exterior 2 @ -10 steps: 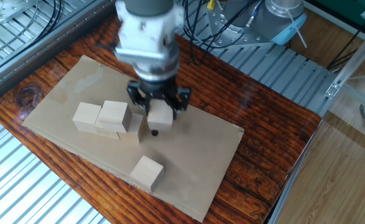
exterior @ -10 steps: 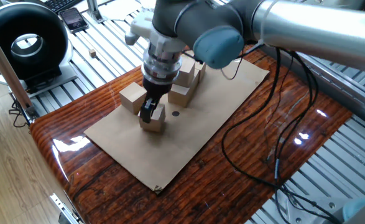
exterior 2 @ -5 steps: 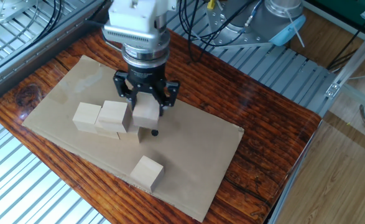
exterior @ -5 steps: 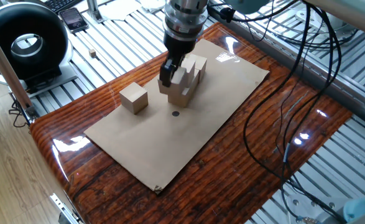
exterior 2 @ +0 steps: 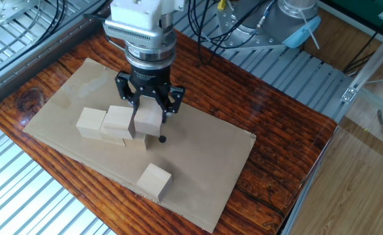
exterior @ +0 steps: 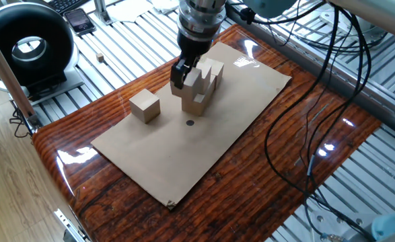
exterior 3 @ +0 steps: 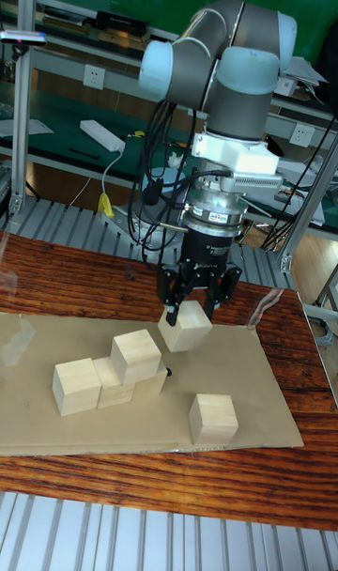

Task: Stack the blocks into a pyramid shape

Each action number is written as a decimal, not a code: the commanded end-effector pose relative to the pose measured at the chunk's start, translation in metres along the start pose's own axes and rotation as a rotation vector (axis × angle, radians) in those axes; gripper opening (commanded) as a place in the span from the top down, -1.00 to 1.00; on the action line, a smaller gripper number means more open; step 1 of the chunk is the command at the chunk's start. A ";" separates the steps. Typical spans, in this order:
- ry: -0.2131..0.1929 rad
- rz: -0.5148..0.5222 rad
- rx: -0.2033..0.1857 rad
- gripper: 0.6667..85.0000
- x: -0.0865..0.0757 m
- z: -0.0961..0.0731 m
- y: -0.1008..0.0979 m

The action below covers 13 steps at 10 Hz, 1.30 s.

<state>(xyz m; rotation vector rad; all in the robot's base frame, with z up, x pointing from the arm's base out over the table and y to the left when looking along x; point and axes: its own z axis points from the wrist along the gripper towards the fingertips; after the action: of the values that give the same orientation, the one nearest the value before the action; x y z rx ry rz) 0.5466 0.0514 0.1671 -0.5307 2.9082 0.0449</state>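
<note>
My gripper is shut on a tan wooden block and holds it well above the sheet, right beside the pile. In the pile, one block sits on a bottom row that includes a block at the far end. The tall fixed view shows the held block tilted, hanging to the right of the raised block under the gripper. A single block lies apart on the cardboard, also seen as the loose block. The gripper hides part of the pile.
A cardboard sheet covers the glossy wooden table and has a small black dot on it. Black cables trail over the right side. A black ring-shaped device and a tiny wooden cube lie off the table to the left.
The gripper picked a block up from the near part of the sheet and carried it to the pile. In the last half second it edged slightly closer to the raised block.
</note>
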 end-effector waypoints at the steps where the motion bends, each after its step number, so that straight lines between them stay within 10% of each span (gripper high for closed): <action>1: 0.032 0.012 -0.033 0.99 0.018 -0.036 -0.008; 10: -0.044 -0.230 0.150 0.99 0.001 -0.043 -0.096; 13: -0.057 -0.273 0.154 0.99 -0.009 -0.037 -0.118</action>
<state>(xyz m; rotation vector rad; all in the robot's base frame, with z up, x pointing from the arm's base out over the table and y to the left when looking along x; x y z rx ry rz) 0.5740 -0.0425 0.2057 -0.8197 2.7685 -0.1784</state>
